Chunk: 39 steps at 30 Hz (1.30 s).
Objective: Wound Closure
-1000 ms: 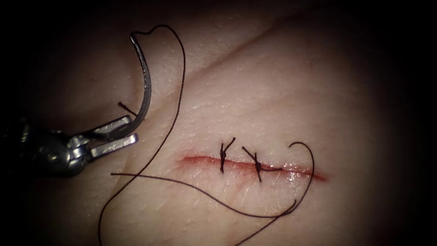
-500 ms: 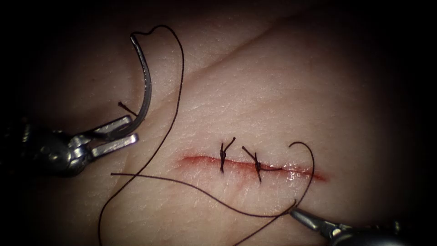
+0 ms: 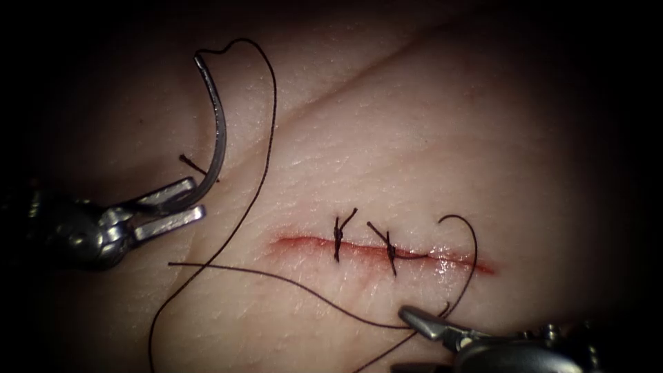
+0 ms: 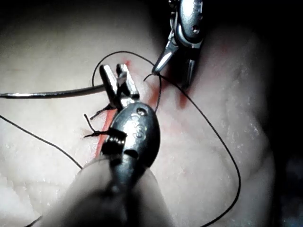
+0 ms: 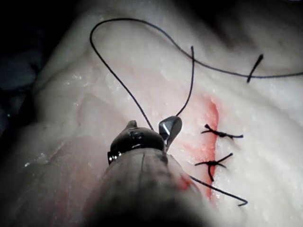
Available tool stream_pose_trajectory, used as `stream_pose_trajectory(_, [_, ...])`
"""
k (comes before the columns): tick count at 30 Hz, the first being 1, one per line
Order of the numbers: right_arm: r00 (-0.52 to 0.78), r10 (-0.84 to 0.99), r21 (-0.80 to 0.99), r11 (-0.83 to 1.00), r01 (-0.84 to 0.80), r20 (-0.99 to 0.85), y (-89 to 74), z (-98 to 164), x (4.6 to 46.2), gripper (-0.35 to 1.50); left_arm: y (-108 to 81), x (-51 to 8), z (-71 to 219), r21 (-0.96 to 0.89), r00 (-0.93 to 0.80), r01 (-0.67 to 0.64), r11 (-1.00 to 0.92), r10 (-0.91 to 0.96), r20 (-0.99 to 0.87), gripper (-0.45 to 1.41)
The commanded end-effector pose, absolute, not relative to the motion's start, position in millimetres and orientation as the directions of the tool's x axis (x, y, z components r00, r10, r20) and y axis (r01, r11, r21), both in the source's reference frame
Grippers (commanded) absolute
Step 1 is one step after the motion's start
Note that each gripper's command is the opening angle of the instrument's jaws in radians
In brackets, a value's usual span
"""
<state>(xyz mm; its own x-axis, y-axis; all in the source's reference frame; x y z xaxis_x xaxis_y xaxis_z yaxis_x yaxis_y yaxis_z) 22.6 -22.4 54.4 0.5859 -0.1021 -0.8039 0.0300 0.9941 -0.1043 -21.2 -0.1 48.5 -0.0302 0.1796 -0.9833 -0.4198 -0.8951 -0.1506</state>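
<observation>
The needle is pinched near its tip by the left tool, clear of tissue; at five o'clock of the cut, thread is met by the spread right tool

Needle: left of the cut, off the tissue, in the left pincer.
Right pincer: at the thread, before the cut.

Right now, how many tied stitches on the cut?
2: the left knot sits left of mid-cut, the right knot just right of it. Further right, only loose thread crosses the cut.
</observation>
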Motion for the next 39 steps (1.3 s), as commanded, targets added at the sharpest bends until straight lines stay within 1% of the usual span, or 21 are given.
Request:
stream_pose_trajectory(1, [0.587,-0.11,-0.11,0.993,0.035,-0.802,-23.0,55,23.0,0.98,-0.4,-21.6,49,-0.151,-0.031,-0.419,-0.895,0.181,-0.983,-0.45])
stream_pose_trajectory(4, [0.585,-0.118,-0.117,0.992,0.04,-0.802,-23.1,56,22.9,0.84,-0.3,-21.4,48,-0.154,-0.031,-0.418,-0.895,0.183,-0.983,-0.45])
stream_pose_trajectory(6, [0.58,-0.142,-0.136,0.989,0.054,-0.802,-23.3,56,23.0,0.51,-0.3,-21.6,48,-0.153,-0.032,-0.42,-0.895,0.183,-0.983,-0.45])
stream_pose_trajectory(7, [0.578,-0.149,-0.138,0.988,0.063,-0.802,-23.3,55,23.0,0.22,-0.3,-21.6,48,-0.153,-0.032,-0.42,-0.895,0.183,-0.983,-0.45])
stream_pose_trajectory(8, [0.577,-0.16,-0.134,0.987,0.088,-0.801,-23.5,55,22.9,-0.35,-0.4,-21.6,48,-0.153,-0.032,-0.42,-0.895,0.183,-0.983,-0.45])
stream_pose_trajectory(9, [0.583,-0.18,-0.125,0.983,0.133,-0.792,-23.6,55,22.9,-0.35,-0.4,-21.6,48,-0.153,-0.032,-0.42,-0.895,0.183,-0.983,-0.45])
stream_pose_trajectory(10, [0.585,-0.181,-0.123,0.983,0.138,-0.791,-23.6,55,22.9,-0.35,-0.4,-21.6,48,-0.153,-0.032,-0.42,-0.895,0.183,-0.983,-0.45])
stream_pose_trajectory(15, [0.581,-0.181,-0.125,0.983,0.135,-0.793,-23.7,55,22.7,-0.35,-0.4,-21.4,48,-0.153,-0.032,-0.419,-0.895,0.183,-0.983,-0.45])
stream_pose_trajectory(26, [0.502,-0.182,-0.135,0.982,0.13,-0.845,-29.0,46,23.5,-0.35,-0.4,-22.1,48,-0.151,-0.034,-0.424,-0.893,0.183,-0.983,-0.45])
stream_pose_trajectory(29, [0.482,-0.187,-0.137,0.981,0.139,-0.856,-30.3,43,24.6,-0.35,-0.3,-22.4,48,-0.15,-0.035,-0.426,-0.892,0.182,-0.983,-0.45])
stream_pose_trajectory(30, [0.446,-0.183,-0.131,0.981,0.146,-0.876,-31.1,41,25.5,-0.35,-0.4,-22.4,48,-0.15,-0.035,-0.426,-0.892,0.182,-0.983,-0.45])
stream_pose_trajectory(33, [0.394,-0.164,-0.12,0.984,0.135,-0.904,-32.4,39,27.2,-0.35,-0.4,-22.3,48,-0.15,-0.034,-0.425,-0.893,0.182,-0.983,-0.45])
stream_pose_trajectory(36, [0.377,-0.159,-0.114,0.984,0.139,-0.912,-33.4,37,28.6,-0.35,-0.5,-22.2,48,-0.15,-0.035,-0.425,-0.893,0.181,-0.983,-0.45])
stream_pose_trajectory(39, [0.379,-0.155,-0.11,0.984,0.137,-0.912,-32.9,37,28.4,-0.35,-0.5,-22.2,48,-0.15,-0.035,-0.425,-0.893,0.181,-0.983,-0.45])
